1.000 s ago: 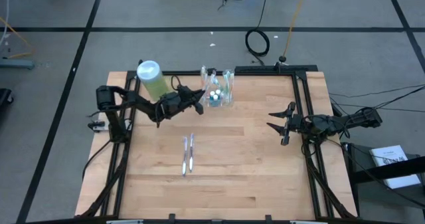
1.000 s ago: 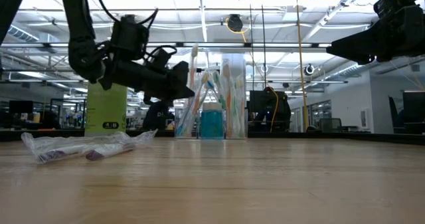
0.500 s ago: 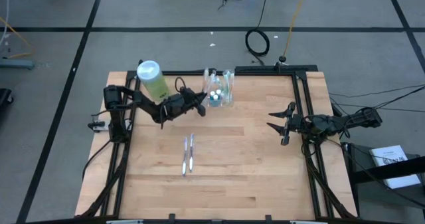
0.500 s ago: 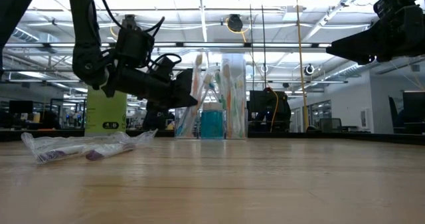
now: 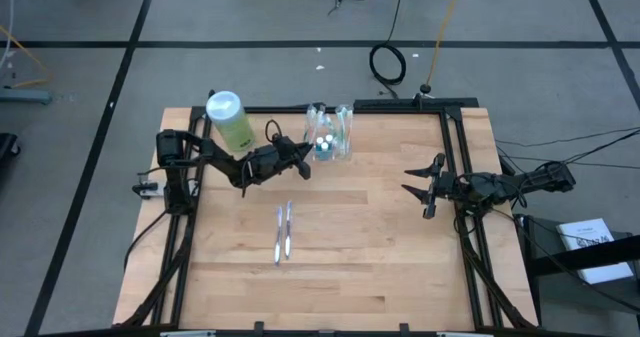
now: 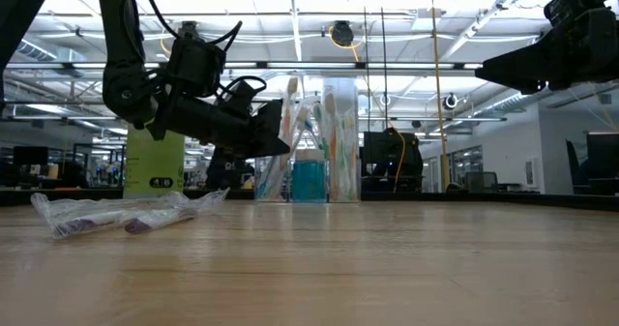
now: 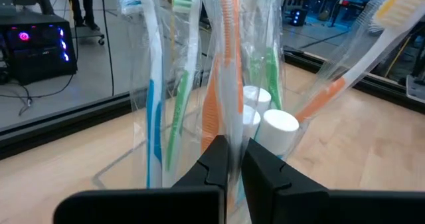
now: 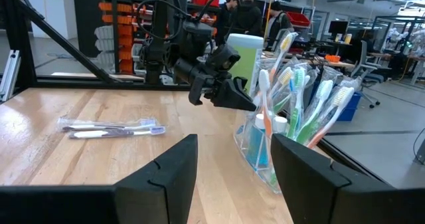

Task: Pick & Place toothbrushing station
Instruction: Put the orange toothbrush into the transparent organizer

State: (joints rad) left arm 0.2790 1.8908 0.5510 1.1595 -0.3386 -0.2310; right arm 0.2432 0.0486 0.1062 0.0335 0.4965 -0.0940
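Note:
The toothbrushing station (image 5: 330,137) is a small clear holder. It carries several wrapped toothbrushes and white-capped tubes and stands on its base at the table's far middle. It also shows in the low view (image 6: 314,147) and the right wrist view (image 8: 279,137). My left gripper (image 5: 306,164) is at the station's left near corner, its fingers almost together (image 7: 236,161) with clear plastic between them. My right gripper (image 5: 424,191) hangs open and empty over the table's right side, and its wrist view (image 8: 232,171) shows the wide gap. My left gripper pinches a thin strip of clear plastic (image 7: 234,141) at the station's near left side between its two fingers. Whether this is the holder's wall or a toothbrush wrapper, I cannot tell. The fingers come in roughly level from the table's left. The station stands upright on the table.
A light-green bottle with a white cap (image 5: 228,117) stands at the far left, just behind my left arm. Two wrapped toothbrushes (image 5: 283,232) lie flat at the table's middle. Bare wood lies between them and my right gripper. People stand in the room beyond.
My left gripper has crept toward the station, a little toward the table's right and near edges and slightly down. The top of the leftmost toothbrush in the station has shifted a little toward the right.

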